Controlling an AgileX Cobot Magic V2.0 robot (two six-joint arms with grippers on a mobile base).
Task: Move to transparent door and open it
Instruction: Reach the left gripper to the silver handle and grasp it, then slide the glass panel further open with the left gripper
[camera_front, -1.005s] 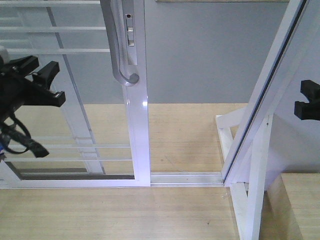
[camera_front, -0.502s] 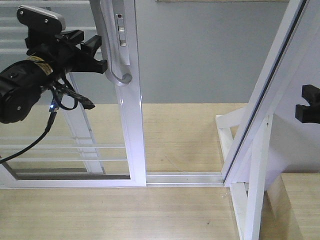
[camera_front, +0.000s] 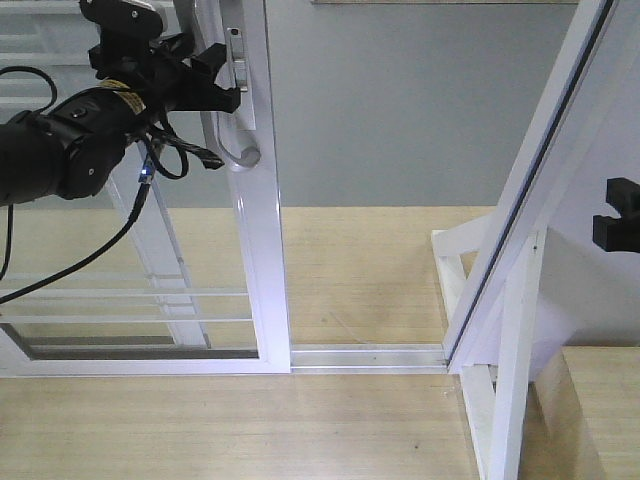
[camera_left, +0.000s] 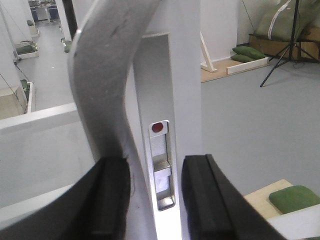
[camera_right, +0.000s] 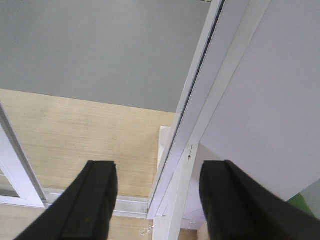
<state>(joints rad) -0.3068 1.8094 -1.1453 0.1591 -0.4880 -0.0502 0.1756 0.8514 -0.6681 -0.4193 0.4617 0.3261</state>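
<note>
Farther back a second ago, the left gripper now sits at the handle of the door, whose stile has slid a little leftward along the track. Its jaws are spread wide. In the left wrist view they straddle the lock plate with its red dot, and the grey handle runs down in front of one finger; whether they touch cannot be told. The right gripper hangs parted and holds nothing, near the slanted white frame. A yellow label on the left wrist is too small to read.
</note>
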